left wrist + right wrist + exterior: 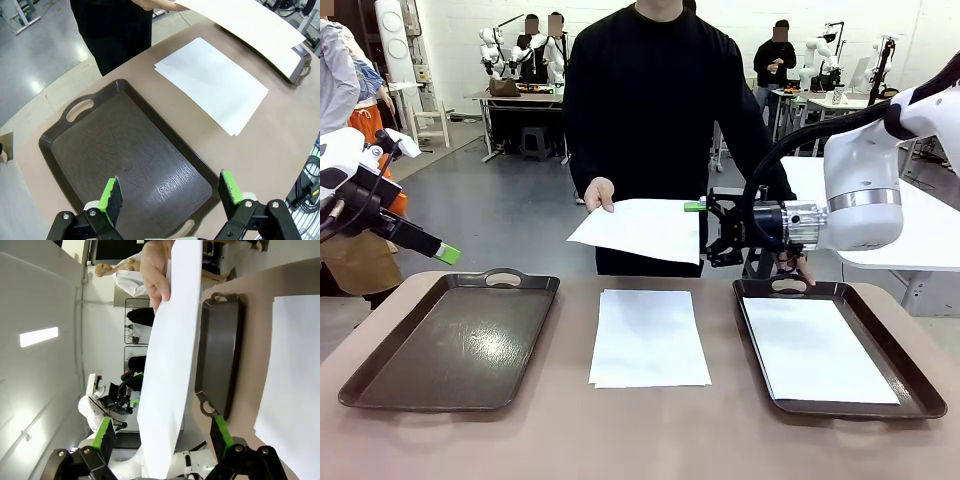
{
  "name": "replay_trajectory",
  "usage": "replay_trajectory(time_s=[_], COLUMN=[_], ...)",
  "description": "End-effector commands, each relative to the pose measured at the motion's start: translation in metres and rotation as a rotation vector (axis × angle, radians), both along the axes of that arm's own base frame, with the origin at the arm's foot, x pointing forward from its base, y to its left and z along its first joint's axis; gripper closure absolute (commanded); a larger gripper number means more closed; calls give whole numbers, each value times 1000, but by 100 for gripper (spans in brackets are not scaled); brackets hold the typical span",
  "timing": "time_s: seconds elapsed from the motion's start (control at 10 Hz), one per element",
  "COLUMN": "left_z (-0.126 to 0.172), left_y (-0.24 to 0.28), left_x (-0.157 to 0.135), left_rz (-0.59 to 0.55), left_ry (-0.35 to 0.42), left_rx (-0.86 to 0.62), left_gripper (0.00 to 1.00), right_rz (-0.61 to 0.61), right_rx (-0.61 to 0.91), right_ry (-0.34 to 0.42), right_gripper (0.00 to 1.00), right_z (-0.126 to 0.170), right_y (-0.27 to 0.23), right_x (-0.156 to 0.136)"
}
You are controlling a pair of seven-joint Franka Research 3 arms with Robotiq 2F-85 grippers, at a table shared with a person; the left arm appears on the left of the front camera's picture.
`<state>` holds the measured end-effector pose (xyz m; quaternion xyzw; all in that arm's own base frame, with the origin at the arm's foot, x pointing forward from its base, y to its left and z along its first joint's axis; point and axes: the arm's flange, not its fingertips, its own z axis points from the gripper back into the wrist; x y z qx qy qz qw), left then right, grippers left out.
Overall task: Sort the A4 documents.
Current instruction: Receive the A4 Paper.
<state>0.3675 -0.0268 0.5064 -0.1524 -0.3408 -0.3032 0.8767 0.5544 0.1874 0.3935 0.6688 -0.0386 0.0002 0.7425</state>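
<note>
held sheet [635, 228] edge lies within right end effector [162, 431].

The worktop [560, 440] is smooth, matt tan board. The tray by its left edge [450, 345] looks like dark brown plastic, with a finely grained floor and a dull sheen that catches the light; the tray by the right edge [890, 340] has the same finish. The A4 documents [650, 338] are thin, matt white paper. The left end effector [170, 185] has matt black fingers and green pads [111, 200] with rough dark faces. The right arm [865, 190] has a glossy white shell and a silvery metal ring.
</note>
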Motion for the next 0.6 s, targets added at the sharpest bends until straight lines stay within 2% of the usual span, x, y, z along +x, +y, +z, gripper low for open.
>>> replay_trajectory(time_s=[0.0, 0.4, 0.5], left_z=[0, 0, 0], left_y=[1, 1, 1], left_x=[0, 0, 0], left_rz=[1, 1, 1], left_ry=[1, 1, 1], left_rx=[-3, -3, -3], left_gripper=[0, 0, 0], right_rz=[1, 15, 14], right_rx=[67, 100, 99], right_ry=[71, 94, 83], right_gripper=[0, 0, 6], right_z=[-4, -11, -13], right_y=[12, 18, 19], right_x=[13, 17, 17])
